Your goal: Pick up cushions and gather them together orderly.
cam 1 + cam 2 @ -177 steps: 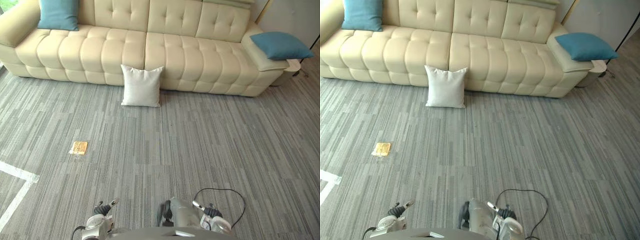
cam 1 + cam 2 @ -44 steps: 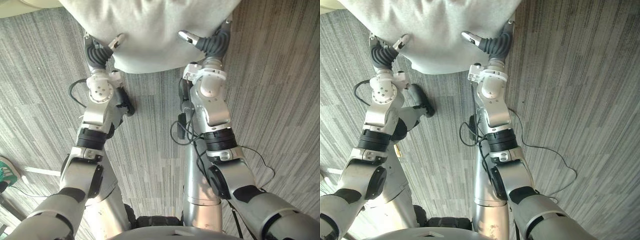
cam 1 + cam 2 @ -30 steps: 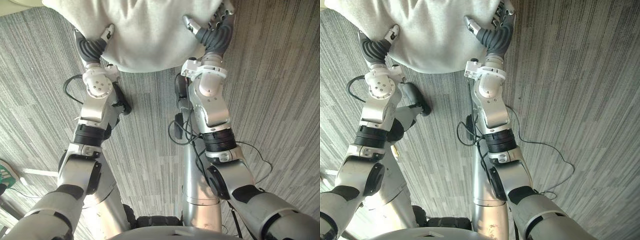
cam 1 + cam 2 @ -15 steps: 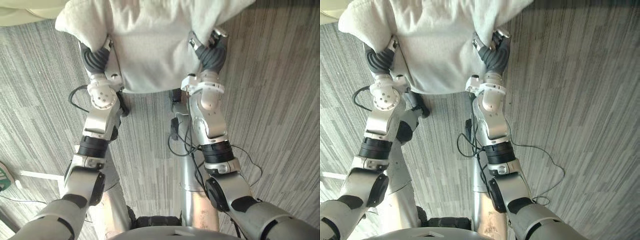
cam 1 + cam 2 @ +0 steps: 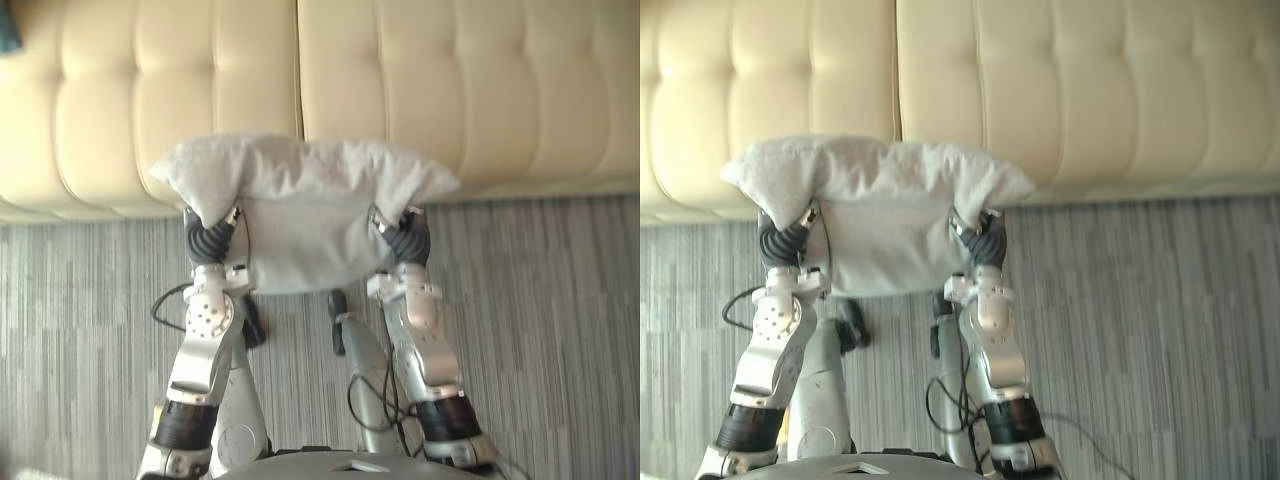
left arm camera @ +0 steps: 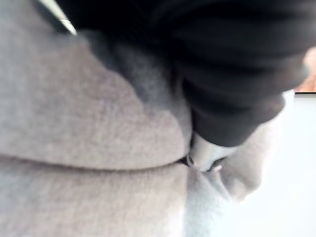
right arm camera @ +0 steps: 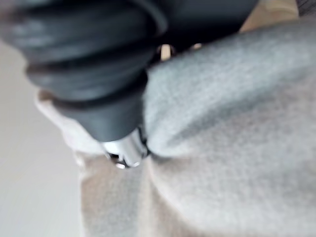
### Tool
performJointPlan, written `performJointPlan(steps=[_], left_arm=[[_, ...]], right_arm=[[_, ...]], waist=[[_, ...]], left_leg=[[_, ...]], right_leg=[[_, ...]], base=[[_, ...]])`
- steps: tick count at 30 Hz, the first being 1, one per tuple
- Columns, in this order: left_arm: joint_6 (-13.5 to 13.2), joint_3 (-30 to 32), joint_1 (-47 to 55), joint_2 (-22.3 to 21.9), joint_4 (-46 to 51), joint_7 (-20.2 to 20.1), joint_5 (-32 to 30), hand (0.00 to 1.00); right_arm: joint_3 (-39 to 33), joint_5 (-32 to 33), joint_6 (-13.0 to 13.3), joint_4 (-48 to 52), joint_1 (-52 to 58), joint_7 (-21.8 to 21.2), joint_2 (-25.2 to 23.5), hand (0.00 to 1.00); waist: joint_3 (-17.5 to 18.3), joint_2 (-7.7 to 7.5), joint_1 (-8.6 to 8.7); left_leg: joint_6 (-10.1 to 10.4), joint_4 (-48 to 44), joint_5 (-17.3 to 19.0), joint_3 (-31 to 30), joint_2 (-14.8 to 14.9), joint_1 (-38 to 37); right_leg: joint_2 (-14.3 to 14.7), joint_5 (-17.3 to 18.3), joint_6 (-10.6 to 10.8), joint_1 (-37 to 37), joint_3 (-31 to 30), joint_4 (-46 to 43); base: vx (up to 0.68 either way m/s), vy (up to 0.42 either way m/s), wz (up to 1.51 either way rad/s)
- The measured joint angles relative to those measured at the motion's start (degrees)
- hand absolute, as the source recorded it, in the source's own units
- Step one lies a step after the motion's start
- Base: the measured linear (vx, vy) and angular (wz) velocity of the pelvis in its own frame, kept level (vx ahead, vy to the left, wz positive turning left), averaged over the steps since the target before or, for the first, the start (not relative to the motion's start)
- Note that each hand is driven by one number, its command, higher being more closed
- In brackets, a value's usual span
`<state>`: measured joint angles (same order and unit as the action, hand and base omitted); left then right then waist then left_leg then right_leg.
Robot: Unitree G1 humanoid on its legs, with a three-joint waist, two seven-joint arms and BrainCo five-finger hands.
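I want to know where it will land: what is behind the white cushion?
The cream sofa, with its seat front directly behind the cushion. The cushion covers the middle of that front and the carpet strip at its foot, so anything lying there is hidden.

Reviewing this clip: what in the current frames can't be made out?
Grip of the left hand: buried in the white cushion, in eye and wrist views alike.
Grip of the right hand: likewise sunk in the cloth.
Whether the cushion touches the sofa: the eye views do not settle it.
Sofa's ends: cut off by eye-view edges.
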<state>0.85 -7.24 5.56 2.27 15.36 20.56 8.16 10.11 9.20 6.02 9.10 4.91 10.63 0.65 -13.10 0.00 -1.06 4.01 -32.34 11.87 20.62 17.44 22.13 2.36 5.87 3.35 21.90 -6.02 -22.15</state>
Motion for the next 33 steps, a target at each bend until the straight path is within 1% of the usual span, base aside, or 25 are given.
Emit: performJointPlan(steps=[1,3,6,9,11,13,14,15,16,17,19,20,21,22,24,25,26,27,28,29,30,31,32,33], left_arm=[[-0.1,0.3,1.2,0.0,0.0,-0.7,0.0,1.00],[-0.2,0.5,2.7,0.0,0.0,-1.8,0.1,1.00],[-0.2,0.7,4.2,-0.1,-0.2,-3.4,0.7,1.00],[-0.3,0.5,6.6,-0.1,-0.3,-5.6,0.7,1.00],[-0.3,0.4,7.8,-0.2,-0.4,-6.0,0.7,1.00],[-0.3,0.3,8.6,-0.2,-1.0,-6.4,0.7,1.00],[-0.3,0.1,8.8,-0.2,-2.1,-6.5,0.7,1.00],[-0.3,-0.1,8.8,-0.2,-3.3,-6.6,0.7,1.00],[-0.3,-0.2,8.8,0.0,-3.7,-6.6,0.7,1.00],[-0.3,-0.2,8.9,0.2,-4.4,-6.8,0.7,1.00],[-0.3,-0.4,8.9,1.0,-4.9,-7.0,0.7,1.00],[-0.3,-0.4,8.9,1.8,-4.9,-7.0,0.7,1.00],[-0.3,-0.4,8.8,2.1,-4.9,-7.0,0.7,1.00],[-0.3,-0.2,8.8,2.6,-5.0,-7.0,1.2,1.00],[-0.3,-0.2,8.8,3.0,-5.0,-7.0,1.8,1.00],[-0.4,-0.2,8.5,3.7,-5.0,-7.0,1.8,1.00],[-1.2,-0.2,8.0,3.5,-5.4,-7.0,1.8,1.00],[-1.2,-0.5,7.8,2.5,-6.0,-7.0,1.8,1.00],[-1.2,-0.8,5.9,2.2,-8.6,-7.2,1.8,1.00],[-1.2,-1.5,5.5,2.2,-9.8,-7.3,1.8,1.00],[-1.2,-2.9,5.2,2.1,-9.8,-7.5,1.8,1.00],[-1.2,-3.1,5.1,2.0,-9.8,-7.5,1.8,1.00],[-1.2,-3.4,5.3,1.2,-9.7,-7.5,1.8,1.00],[-1.2,-3.5,5.4,0.5,-9.2,-7.6,1.8,1.00]], right_arm=[[0.2,0.1,0.0,0.1,1.0,-0.6,0.0,1.00],[0.2,0.1,-0.1,0.1,1.6,-1.4,0.0,1.00],[-0.4,0.1,-0.1,0.0,1.6,-2.0,0.0,1.00],[-1.5,-0.1,-0.1,-1.5,2.0,-3.3,0.0,1.00],[-1.7,-0.1,-0.1,-2.1,2.5,-4.0,0.0,1.00],[-1.8,-0.2,-0.1,-3.7,2.8,-4.3,0.0,1.00],[-1.9,-0.5,-0.1,-5.2,2.9,-4.3,0.0,1.00],[-1.9,-0.6,-0.1,-6.6,3.0,-4.3,0.1,1.00],[-1.9,-0.6,-0.1,-7.0,3.3,-4.4,0.2,1.00],[-1.9,-0.6,-0.1,-7.9,3.5,-4.4,0.2,1.00],[-1.8,-0.5,-0.1,-8.3,3.5,-4.4,0.4,1.00],[-1.7,-0.5,-0.1,-8.5,3.3,-4.6,0.5,1.00],[-1.8,-0.5,-0.1,-8.6,3.2,-4.7,0.5,1.00],[-1.9,0.0,-0.1,-10.3,1.8,-5.2,0.8,1.00],[-2.2,0.4,-0.1,-12.6,-0.3,-5.6,1.3,1.00],[-2.3,0.5,-0.1,-13.9,-1.7,-5.8,1.1,1.00],[-2.3,0.6,0.0,-13.0,-2.2,-6.5,1.7,1.00],[-2.4,0.6,0.0,-12.4,-2.4,-6.5,3.1,1.00],[-2.8,0.6,-0.4,-13.2,-2.4,-6.4,3.4,1.00],[-3.6,0.6,-0.8,-13.2,-1.3,-6.4,3.6,1.00],[-4.2,0.6,-1.2,-12.1,-0.1,-6.3,3.9,1.00],[-4.3,0.6,-1.2,-11.5,0.4,-6.3,4.0,1.00],[-4.4,0.7,-1.3,-8.1,2.7,-6.3,4.6,1.00],[-4.5,0.7,-1.3,-5.7,3.9,-6.3,4.6,1.00]], waist=[[1.0,-0.11,0.01],[2.6,-0.36,-0.14],[3.4,-0.53,0.42],[4.6,-1.16,0.86],[5.4,-1.48,0.84],[5.4,-1.48,0.83],[5.4,-1.44,0.88],[5.2,-1.30,1.00],[5.2,-1.29,1.12],[5.0,-1.39,1.45],[4.9,-1.21,1.64],[4.9,-1.16,1.65],[5.0,-1.36,1.64],[5.0,-1.51,1.71],[5.0,-1.55,1.97],[5.6,-3.50,2.78],[5.3,-3.48,3.18],[5.0,-0.95,3.28],[3.6,-1.44,3.74],[3.5,-1.46,4.71],[3.9,-0.87,4.85],[4.0,-0.64,4.85],[4.5,0.10,5.07],[4.8,0.74,5.19]], left_leg=[[0.0,1.4,0.0,0.5,-0.3,-2.1],[0.3,2.9,-0.3,1.5,-0.6,-4.4],[0.3,4.8,-0.5,1.5,-1.9,-7.7],[0.3,6.6,-0.5,1.4,-3.8,-10.4],[0.0,6.7,-0.2,0.9,-4.5,-10.6],[-0.8,6.5,1.0,-0.2,-5.5,-11.0],[-1.0,6.4,2.1,-0.5,-5.8,-11.6],[-1.4,6.4,2.4,-1.0,-6.2,-12.4],[-1.6,6.4,2.5,-1.4,-6.5,-12.6],[-2.0,6.4,2.8,-1.9,-7.1,-13.2],[-2.7,6.7,2.8,-1.9,-7.4,-13.6],[-3.6,7.6,2.3,-1.9,-7.7,-13.5],[-3.9,8.2,2.1,-1.9,-7.8,-13.3],[-4.5,10.1,1.7,-2.0,-7.9,-13.2],[-4.9,13.6,1.3,-2.0,-8.3,-13.3],[-4.3,14.9,0.8,-2.7,-10.7,-13.1],[-3.8,8.1,2.5,-5.4,-12.4,-12.6],[-2.9,8.4,5.5,-7.7,-11.3,-14.2],[-1.2,9.8,5.8,-7.9,-11.9,-16.2],[-0.8,10.7,5.9,-8.7,-11.9,-17.3],[-0.1,12.5,6.0,-9.5,-10.7,-18.1],[0.4,13.2,6.0,-9.6,-10.1,-18.4],[0.7,14.7,5.8,-9.8,-8.4,-20.0],[0.7,10.2,5.9,-10.3,-7.2,-18.7]], right_leg=[[-0.1,-1.2,0.5,-2.6,-0.4,2.7],[-0.3,-3.0,0.8,-5.4,-1.2,6.5],[-1.2,-4.8,1.2,-10.3,-1.5,11.4],[-2.5,-5.0,1.3,-13.0,-1.9,13.1],[-2.9,-5.0,1.3,-13.0,-2.4,12.8],[-3.3,-4.7,1.4,-12.9,-2.4,10.9],[-3.3,-4.3,1.5,-11.9,-2.3,7.6],[-3.4,-4.3,1.6,-10.4,-1.6,3.1],[-3.5,-4.3,1.5,-9.5,-0.9,0.9],[-4.1,-4.5,1.4,-8.2,0.8,-2.8],[-5.3,-4.7,0.7,-6.9,3.4,-5.0],[-5.9,-3.7,-0.4,-6.1,4.6,-4.9],[-6.1,-2.6,-0.9,-5.7,5.3,-4.6],[-5.9,-0.8,-0.7,-5.4,7.1,-1.1],[-5.5,-0.9,-0.6,-4.7,7.2,4.3],[-6.6,-1.3,-0.8,-4.0,6.5,10.1],[-7.9,-4.8,1.5,-3.9,6.8,12.6],[-6.7,-6.4,2.1,-3.5,7.3,11.3],[-7.2,-7.2,1.3,-2.6,6.5,6.4],[-6.9,-6.5,0.1,-2.8,6.8,5.1],[-5.3,-5.6,-0.7,-3.3,7.8,5.4],[-4.8,-5.2,-1.1,-3.4,8.3,5.6],[-3.3,-3.8,-2.0,-4.8,9.9,6.5],[-2.4,-2.7,-2.9,-5.3,10.9,6.4]], base=[[0.16,0.081,-0.14],[0.12,0.075,-0.15],[0.12,0.077,0.00],[0.08,0.080,0.07],[0.03,0.072,-0.05],[-0.01,0.085,-0.11],[-0.06,0.091,-0.12],[-0.08,0.088,-0.09],[-0.09,0.082,0.02],[-0.09,0.063,0.09],[-0.07,0.037,0.06],[-0.03,-0.002,0.02],[-0.02,-0.064,0.06],[0.01,-0.088,0.06],[0.04,-0.093,0.05],[0.12,-0.062,0.07],[0.12,-0.063,-0.05],[0.13,-0.010,-0.12],[0.13,-0.061,-0.03],[0.22,-0.081,0.05],[0.21,-0.130,0.07],[0.32,-0.159,0.01],[0.36,-0.139,0.11],[0.39,-0.138,0.21]])
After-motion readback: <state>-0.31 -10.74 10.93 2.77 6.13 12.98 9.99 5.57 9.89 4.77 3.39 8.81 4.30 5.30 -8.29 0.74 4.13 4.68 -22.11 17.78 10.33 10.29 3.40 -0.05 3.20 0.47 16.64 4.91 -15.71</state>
